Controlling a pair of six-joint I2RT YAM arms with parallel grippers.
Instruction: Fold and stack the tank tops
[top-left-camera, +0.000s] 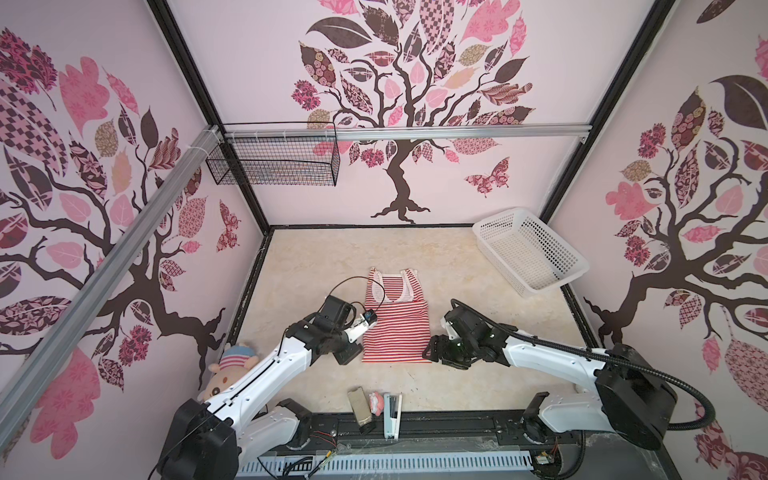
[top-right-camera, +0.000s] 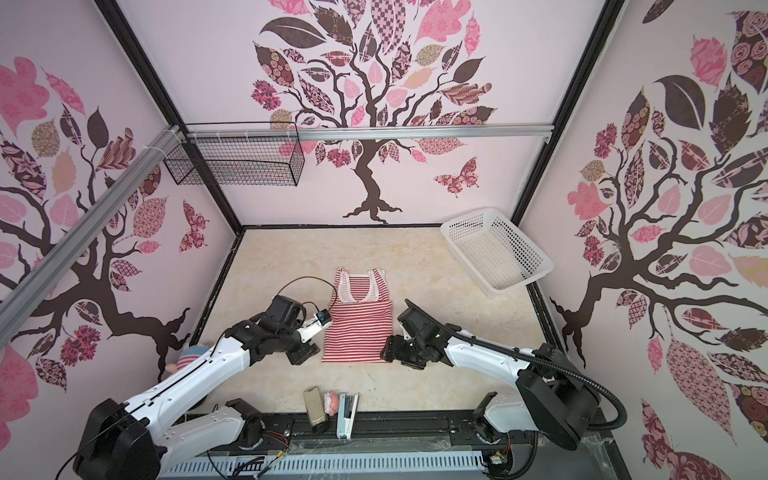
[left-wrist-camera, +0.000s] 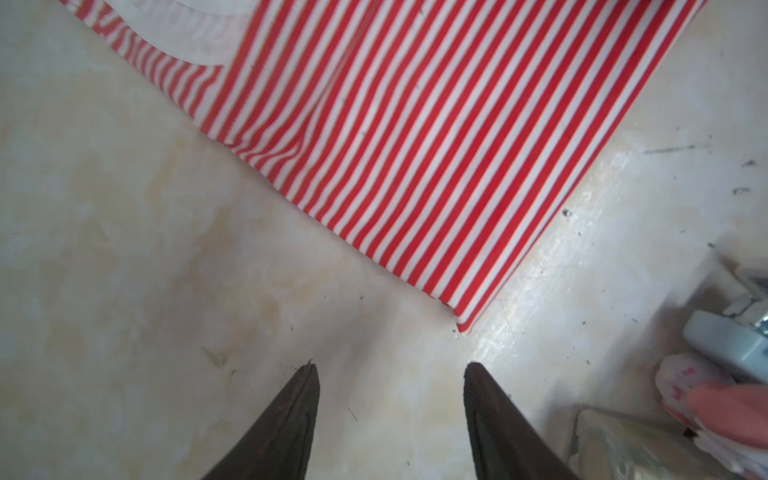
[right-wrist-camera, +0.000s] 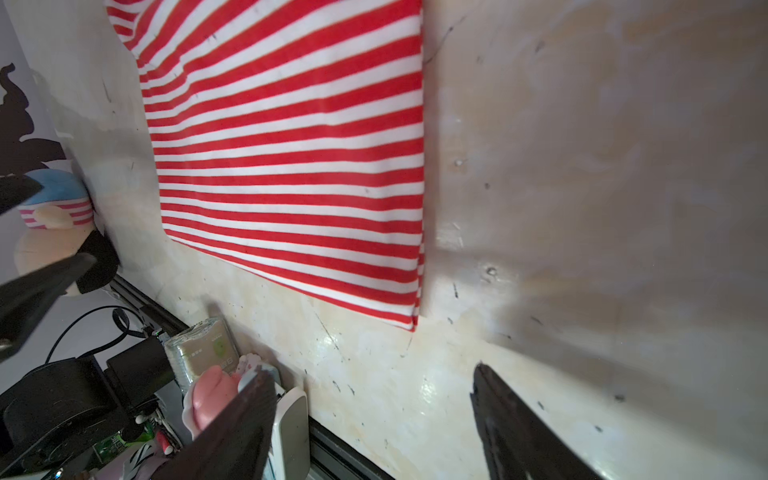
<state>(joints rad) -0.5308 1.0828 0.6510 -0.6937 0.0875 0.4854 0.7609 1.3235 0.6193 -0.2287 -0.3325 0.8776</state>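
Beige marbled table (top-left-camera: 316, 257), tree-pattern walls. Tank top (top-left-camera: 395, 328) lies flat at mid-table, straps toward the far wall, hem toward the arms. Left gripper (left-wrist-camera: 390, 370): fingers spread, nothing between them, just beside the hem's left corner, clear of the cloth. Right gripper (right-wrist-camera: 372, 374): fingers spread, empty, near the hem's right corner. White basket (top-left-camera: 540, 287) stands well apart, far right corner.
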